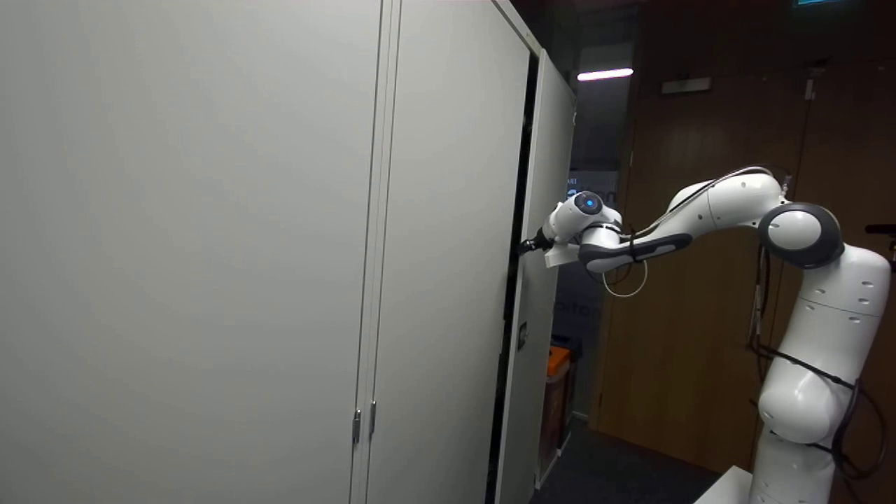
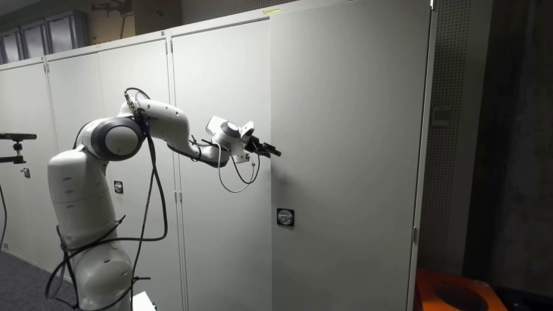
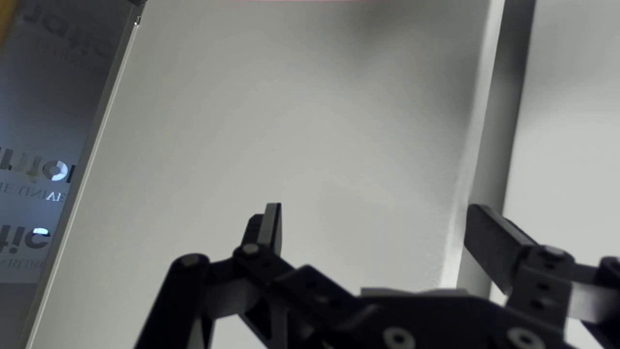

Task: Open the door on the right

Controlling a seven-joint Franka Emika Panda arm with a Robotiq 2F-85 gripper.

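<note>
The door on the right is a tall light-grey metal cabinet door, in both exterior views (image 1: 549, 210) (image 2: 350, 129) and the wrist view (image 3: 310, 121). It stands slightly ajar, with a dark gap along its free edge. Its inner face is hidden. A dark latch (image 1: 522, 336) (image 2: 285, 217) shows at mid-height, below the gripper. My gripper is open and empty at the door's free edge, above the latch (image 1: 526, 246) (image 2: 274, 152) (image 3: 375, 207). In the wrist view one finger is over the door's outer face and the other overlaps the edge and gap. Contact cannot be told.
The neighbouring grey cabinet door is shut beside the gap (image 1: 448, 245) (image 2: 222, 224) (image 3: 571, 145). An orange-topped bin stands beyond the hinge side (image 1: 558, 359) (image 2: 458, 293). A perforated panel (image 2: 449, 86) is past the door. Cables hang from the arm.
</note>
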